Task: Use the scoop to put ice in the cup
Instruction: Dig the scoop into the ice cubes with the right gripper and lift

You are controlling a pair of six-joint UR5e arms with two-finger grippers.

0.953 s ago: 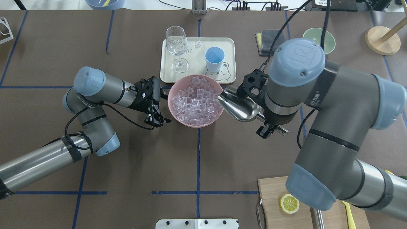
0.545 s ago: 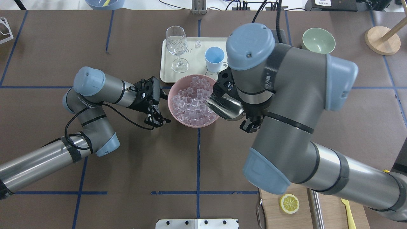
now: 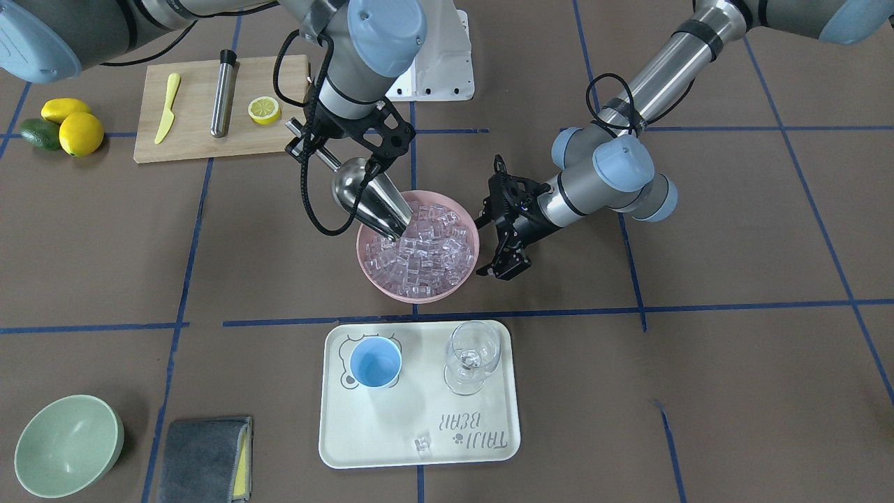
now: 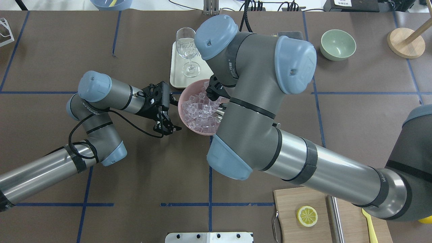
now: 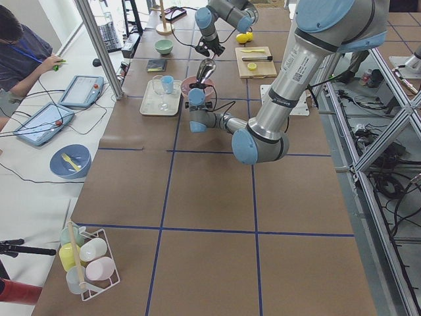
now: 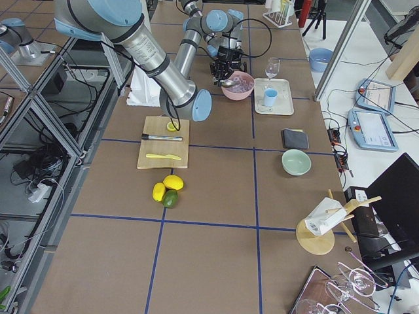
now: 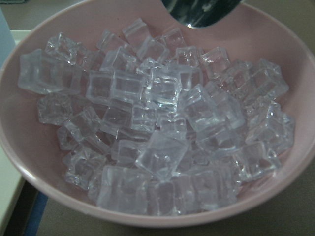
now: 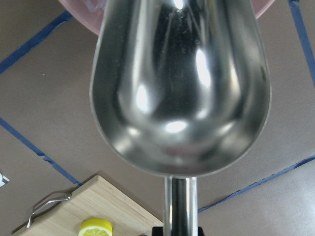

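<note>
My right gripper (image 3: 306, 142) is shut on the handle of the steel scoop (image 3: 363, 195). The scoop tilts down with its tip held just above the ice (image 3: 422, 248) at the robot-side rim of the pink bowl (image 3: 419, 297). In the right wrist view the scoop (image 8: 179, 88) has an empty trough. The light-blue cup (image 3: 375, 362) stands empty on the tray, on the far side of the bowl from the robot. My right arm hides it in the overhead view. My left gripper (image 3: 504, 271) is open beside the bowl's other flank, holding nothing. Its camera looks straight at the ice (image 7: 157, 128).
The cream tray (image 3: 419, 419) also carries a wine glass (image 3: 473, 356) and one loose cube (image 3: 421, 443). A green bowl (image 3: 66, 443) and a grey cloth (image 3: 202, 457) lie to the tray's side. A cutting board (image 3: 195, 133) with a lemon half, knife and steel cylinder lies behind my right arm.
My right arm has swung across over the tray. The scoop moved from outside the bowl's rim to just above the ice. The left arm has not moved.
</note>
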